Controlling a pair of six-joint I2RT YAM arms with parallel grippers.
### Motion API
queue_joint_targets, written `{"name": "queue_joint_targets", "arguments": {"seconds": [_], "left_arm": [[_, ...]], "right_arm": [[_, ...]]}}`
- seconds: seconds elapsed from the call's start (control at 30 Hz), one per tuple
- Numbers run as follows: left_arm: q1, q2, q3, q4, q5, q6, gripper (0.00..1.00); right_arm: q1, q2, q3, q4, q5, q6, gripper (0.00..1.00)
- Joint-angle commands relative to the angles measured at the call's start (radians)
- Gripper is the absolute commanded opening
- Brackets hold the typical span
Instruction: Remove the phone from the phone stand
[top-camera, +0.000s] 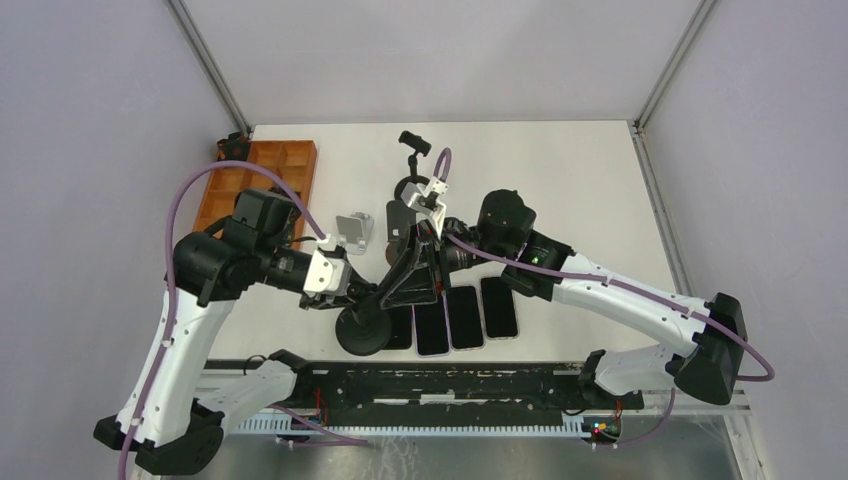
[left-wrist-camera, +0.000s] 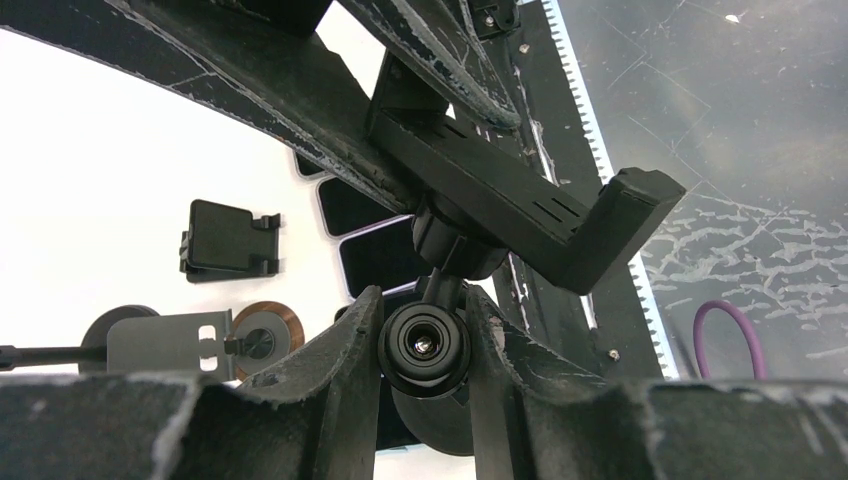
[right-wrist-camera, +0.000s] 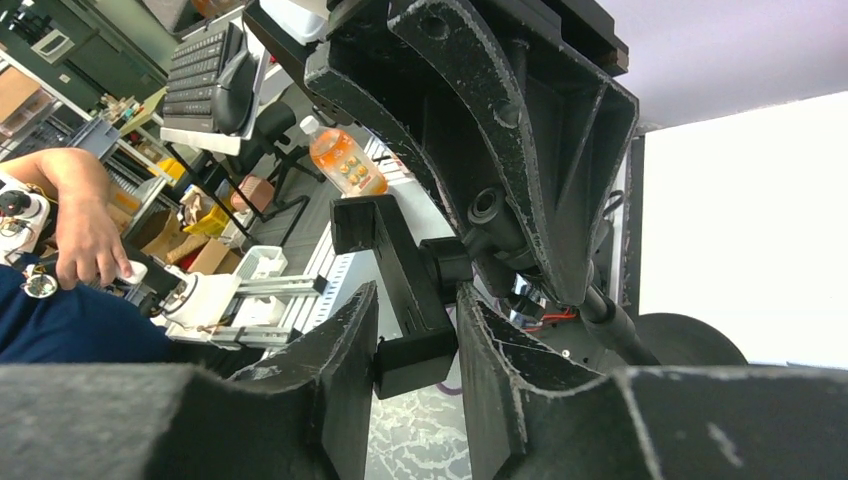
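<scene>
Phone stand (top-camera: 405, 275) mid-frame; bare table (top-camera: 590, 180) upper right. Left gripper (left-wrist-camera: 425, 320) reaches in clamping its stem; right gripper (right-wrist-camera: 412, 325), opposite, pinches its bracket.

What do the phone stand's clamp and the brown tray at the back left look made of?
The phone stand clamp: likely moulded plastic, matte black, with dull sheen, slots and squared corners. The compartment tray: looks like wood, orange-brown and matte with thin dividers, though too small to see grain.
</scene>
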Motion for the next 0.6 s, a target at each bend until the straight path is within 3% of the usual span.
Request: {"name": "queue_joint_targets", "arguments": {"seconds": [0.0,0.17,0.3,0.33,0.5,0.57], "left_arm": [[-0.007,-0.001,0.032,0.061,0.067,-0.008,0.02],[-0.006,0.003,0.038,0.061,0.062,-0.009,0.02],[-0.007,0.006,0.038,0.072,0.058,-0.020,0.03],[-0.007,0.005,0.033,0.091,0.050,-0.045,0.07],[-0.006,-0.022,0.003,0.178,0.004,-0.147,0.45],[-0.006,-0.029,-0.002,0.188,-0.012,-0.164,0.66]], "right_arm": [[0.014,0.008,0.030,-0.062,0.041,-0.076,0.41],[0.017,0.011,0.039,-0.095,0.047,-0.087,0.36],[0.017,0.011,0.062,-0.101,0.070,-0.082,0.04],[0.013,0.010,0.071,-0.099,0.079,-0.073,0.00],[-0.041,-0.019,0.078,0.013,0.099,0.069,0.00],[-0.087,-0.051,0.052,0.111,0.105,0.150,0.00]]}}
